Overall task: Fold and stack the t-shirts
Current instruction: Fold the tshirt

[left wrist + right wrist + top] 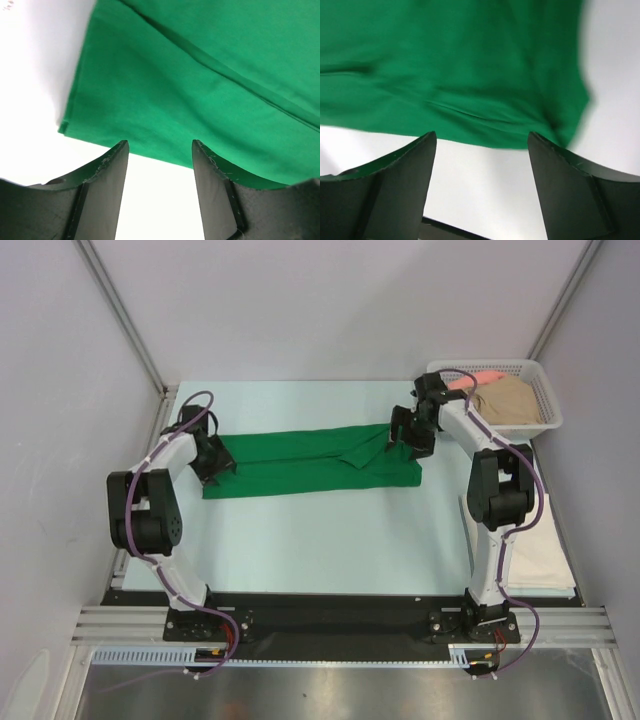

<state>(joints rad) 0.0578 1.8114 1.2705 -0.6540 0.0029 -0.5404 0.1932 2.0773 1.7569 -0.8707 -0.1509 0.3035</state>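
Two pincers open, one at each end of the green strip

Two pincers were mine to report. My left pincer [160, 145] stood open, jaws parted and holding nothing. The green t-shirt [200, 85] lay just ahead of its fingertips, its near hem crossing the gap between them and a long folded seam running further ahead. My right pincer [482, 135] likewise stood open and empty, with the same cloth's edge just ahead of its tips and a corner of it off to their right.

From overhead, the shirt lay flat on the table [320, 540] as a long narrow band, sides folded in, stretched between my two pincers. I judged that placement deliberate: one pincer at each short end suits an end-to-end fold.

Beyond my right pincer stood the white basket [548, 405], holding a tan t-shirt [510, 400] and a salmon-pink t-shirt [478, 379], unfolded work by my reckoning. A cream-white t-shirt [540, 560] lay folded behind that pincer, beside my right arm's base, probably the stack's start.

No brand, label or writing could be read anywhere.
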